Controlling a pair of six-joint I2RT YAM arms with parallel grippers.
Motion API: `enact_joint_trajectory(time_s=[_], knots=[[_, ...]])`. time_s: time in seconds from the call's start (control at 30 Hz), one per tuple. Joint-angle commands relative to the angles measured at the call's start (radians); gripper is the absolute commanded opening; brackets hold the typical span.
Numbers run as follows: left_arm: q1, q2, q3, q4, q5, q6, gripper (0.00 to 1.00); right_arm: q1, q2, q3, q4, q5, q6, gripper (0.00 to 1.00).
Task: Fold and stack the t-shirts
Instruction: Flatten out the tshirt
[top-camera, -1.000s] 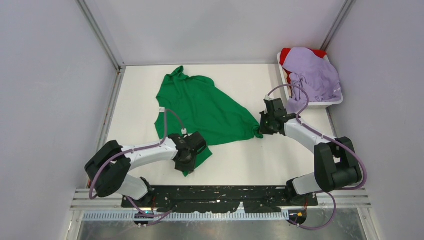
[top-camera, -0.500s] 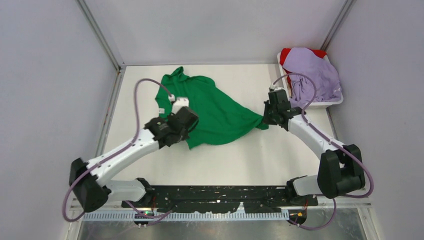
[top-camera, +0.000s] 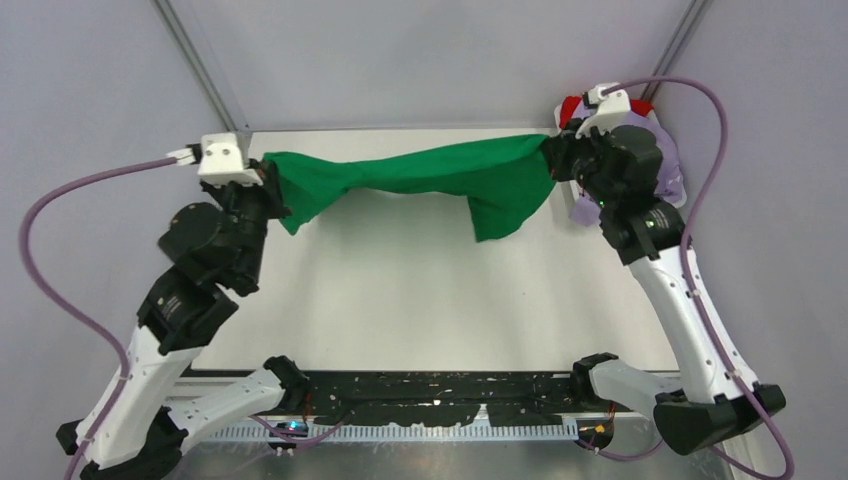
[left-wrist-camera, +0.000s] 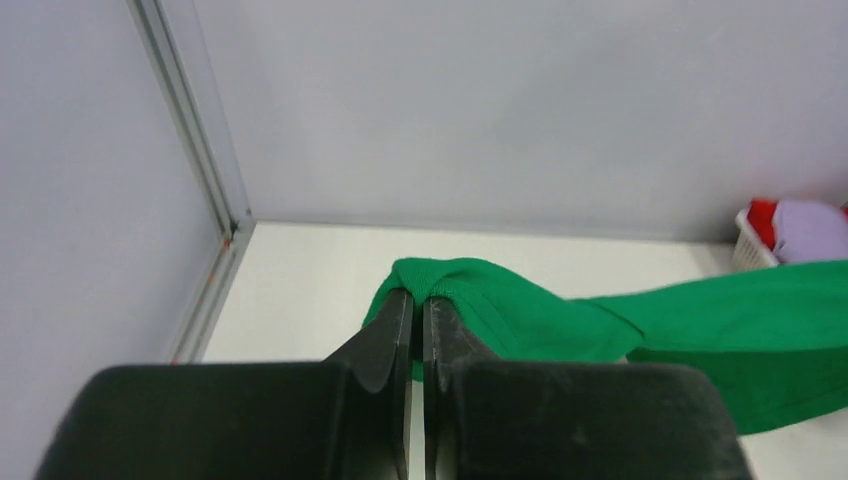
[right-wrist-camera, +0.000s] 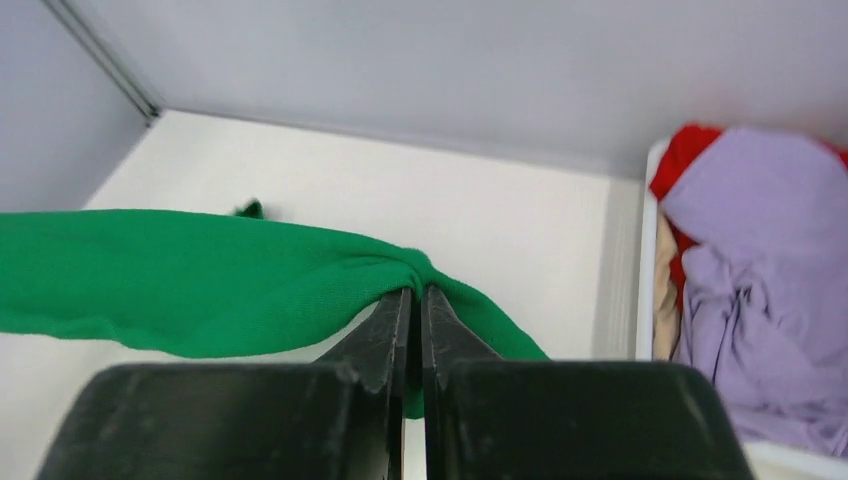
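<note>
Jaws both shut on cloth: left jaws pinch one bunched end of the green t-shirt (top-camera: 430, 172) at far left, right jaws pinch the other end at far right. Fabric is squeezed btwn the closed tips in both wrist views. Shirt hangs stretched btwn the 2 as a twisted band across the far part of the surface (top-camera: 420, 300), and looks clear of it from the top view. A loose flap droops right of centre, nearer the R end; a shorter bit dangles just by the L grip. Wrists high on left arm (top-camera: 200, 250) and right arm (top-camera: 680, 290). At far right corner, white tray (right-wrist-camera: 646, 290) holds the crumpled lavender t-shirt (top-camera: 668, 165), lying on top of the red t-shirt (right-wrist-camera: 688, 152), w/ red showing at the far edge and down the left side. R wrist sits in front of the tray in top view and hides much of it.
</note>
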Motion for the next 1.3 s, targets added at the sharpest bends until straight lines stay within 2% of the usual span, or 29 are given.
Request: enact_joint_trajectory(time_s=[0.0,0.17,0.33,0.47,0.6,0.7,0.8,0.9,1.03,1.13,1.2,1.27], knots=[[0.003,-0.040,0.138,0.183,0.079,0.218,0.00,0.002,-0.105,0.127,0.058,-0.125,-0.089,0.06],[0.003,-0.039,0.335,0.107,0.253,0.278,0.00,0.002,-0.188,0.251,-0.002,-0.222,-0.137,0.08],[0.004,-0.002,0.538,0.020,0.308,0.316,0.00,0.002,-0.251,0.353,-0.055,-0.338,-0.141,0.06],[0.003,0.005,0.605,0.003,0.353,0.328,0.00,0.002,-0.278,0.408,-0.081,-0.428,-0.133,0.06],[0.003,0.027,0.613,0.020,0.340,0.335,0.00,0.002,-0.294,0.417,-0.082,-0.411,-0.109,0.06],[0.003,0.059,0.554,0.096,0.265,0.370,0.00,0.002,-0.294,0.394,-0.074,-0.368,-0.108,0.07],[0.004,0.124,0.470,0.234,0.097,0.456,0.00,0.002,-0.270,0.350,-0.090,-0.306,-0.108,0.07],[0.057,0.212,0.386,0.348,-0.002,0.488,0.00,0.002,-0.229,0.274,-0.104,-0.171,-0.089,0.07],[0.277,0.366,0.355,0.175,0.154,0.200,0.00,0.002,-0.129,0.136,-0.094,0.083,-0.047,0.09],[0.341,0.497,0.235,0.200,0.225,0.138,0.02,0.001,-0.037,0.010,-0.006,0.248,-0.019,0.10],[0.366,0.635,0.197,0.214,0.291,0.083,0.03,0.000,0.074,-0.043,0.036,0.263,-0.002,0.11],[0.394,0.788,0.246,0.173,0.389,0.004,0.06,-0.002,0.215,-0.060,0.082,0.235,0.005,0.10]])
